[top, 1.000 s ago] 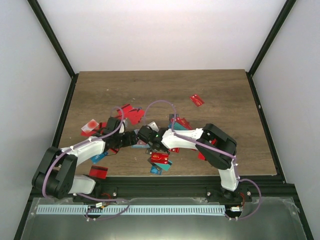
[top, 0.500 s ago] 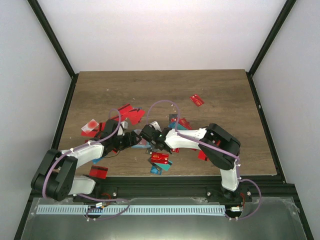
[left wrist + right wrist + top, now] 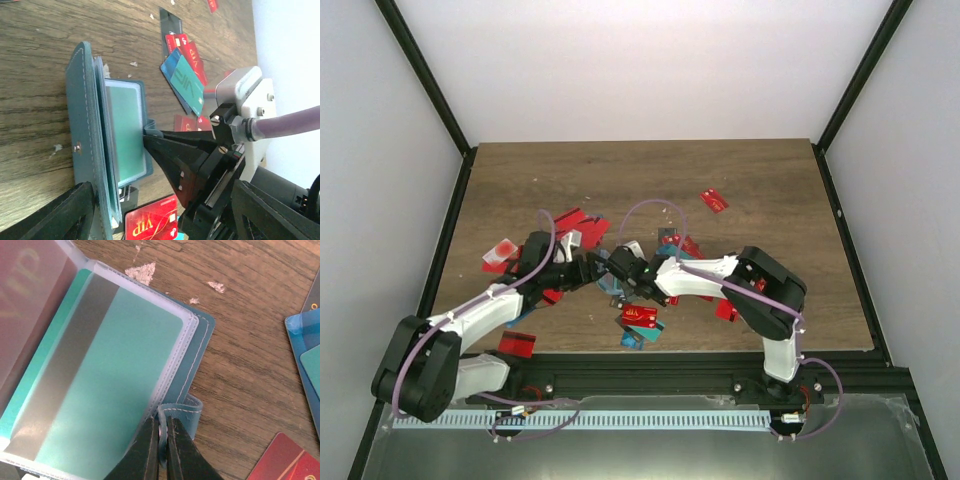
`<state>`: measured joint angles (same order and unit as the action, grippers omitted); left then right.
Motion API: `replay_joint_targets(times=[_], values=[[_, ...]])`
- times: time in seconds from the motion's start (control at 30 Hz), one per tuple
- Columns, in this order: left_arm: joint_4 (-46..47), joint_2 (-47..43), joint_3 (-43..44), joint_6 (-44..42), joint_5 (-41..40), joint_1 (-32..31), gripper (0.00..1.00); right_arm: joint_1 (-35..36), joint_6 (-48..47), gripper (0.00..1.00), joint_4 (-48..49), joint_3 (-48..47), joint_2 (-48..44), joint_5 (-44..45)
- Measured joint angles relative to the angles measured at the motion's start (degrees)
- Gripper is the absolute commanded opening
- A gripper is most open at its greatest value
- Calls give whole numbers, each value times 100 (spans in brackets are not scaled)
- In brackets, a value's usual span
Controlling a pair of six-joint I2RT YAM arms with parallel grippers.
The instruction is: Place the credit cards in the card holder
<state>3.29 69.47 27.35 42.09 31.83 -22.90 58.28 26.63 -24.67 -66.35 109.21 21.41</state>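
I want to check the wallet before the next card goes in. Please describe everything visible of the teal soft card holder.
The teal, stitched, soft card holder lies open on the brown wooden table. Its clear plastic sleeves are fanned out, and one of them holds a teal card with a grey stripe. A small metal stud sits on the cover. The black two-finger right gripper, shut, pinches the holder's small closing tab.

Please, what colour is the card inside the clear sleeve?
Teal card with grey stripe; right wrist view.
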Motion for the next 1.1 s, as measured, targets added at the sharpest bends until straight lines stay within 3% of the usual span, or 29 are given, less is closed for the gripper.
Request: replay_joint_targets(times=[0.63,0.77,0.93,1.1], values=[[1032,1106,240,444,157,-614,65,-859,691,1,1742,1582,-968,-1768],[1152,1467,286,474,87,-739,54,-1054,892,1,2085,2017,-1241,-2094],[1405,1792,334,575,37,-802,26,-1209,1093,1,2308,2387,-1528,-2328],[1460,1923,535,573,-24,-942,14,-1244,1309,1,2494,2590,-1676,-2446]])
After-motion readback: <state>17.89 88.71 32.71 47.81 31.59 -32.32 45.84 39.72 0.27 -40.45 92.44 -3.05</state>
